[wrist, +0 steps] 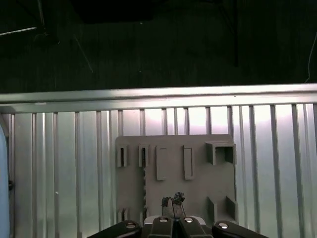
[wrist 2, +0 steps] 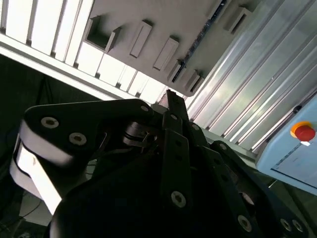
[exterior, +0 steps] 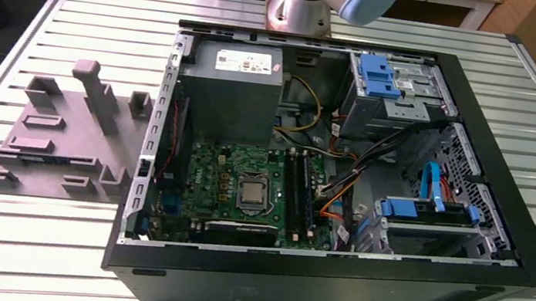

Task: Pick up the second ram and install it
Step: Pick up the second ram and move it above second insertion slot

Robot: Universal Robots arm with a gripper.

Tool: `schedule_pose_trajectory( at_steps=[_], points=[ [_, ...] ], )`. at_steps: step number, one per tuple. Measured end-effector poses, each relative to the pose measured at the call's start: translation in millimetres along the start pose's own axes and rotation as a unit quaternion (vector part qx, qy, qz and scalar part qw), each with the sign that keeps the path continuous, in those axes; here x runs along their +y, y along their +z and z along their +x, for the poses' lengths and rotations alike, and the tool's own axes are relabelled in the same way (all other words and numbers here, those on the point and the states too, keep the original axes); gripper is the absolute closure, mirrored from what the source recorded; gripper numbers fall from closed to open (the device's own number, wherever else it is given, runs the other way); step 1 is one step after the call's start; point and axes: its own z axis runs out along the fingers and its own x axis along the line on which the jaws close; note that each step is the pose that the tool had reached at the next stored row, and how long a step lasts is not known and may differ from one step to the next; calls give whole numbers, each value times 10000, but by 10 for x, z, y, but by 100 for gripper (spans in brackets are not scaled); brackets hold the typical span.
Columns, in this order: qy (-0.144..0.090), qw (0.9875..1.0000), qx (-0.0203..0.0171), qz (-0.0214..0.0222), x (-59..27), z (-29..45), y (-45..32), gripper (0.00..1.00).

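My gripper [wrist: 172,200] hangs high above the grey slotted fixture [wrist: 174,173], its fingertips [wrist: 178,197] pressed together with nothing between them. In the second wrist view the black gripper [wrist 2: 172,96] points at the same fixture [wrist 2: 163,29]. In the exterior view the fixture [exterior: 62,139] lies on the slatted table at the exterior view's left of the open computer case [exterior: 334,284]. The motherboard [exterior: 232,185] with its long black slots [exterior: 296,189] lies inside the case. I cannot make out the second ram in any view.
The robot's base [exterior: 303,3] stands at the far edge of the slatted metal table [exterior: 28,243]. Inside the case are a grey power supply [exterior: 230,87], blue drive brackets [exterior: 377,75] and loose cables [exterior: 340,191]. A red button [wrist 2: 303,132] sits on a pale box.
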Motion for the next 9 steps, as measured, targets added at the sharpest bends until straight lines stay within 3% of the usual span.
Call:
schedule_pose_trajectory(
  at_steps=[5, 9],
  points=[
    [-297, 9996, 17, -2, 0, 0, 4, 89],
    [-284, 9996, 17, -1, 1, 0, 23, 89]
  ],
)
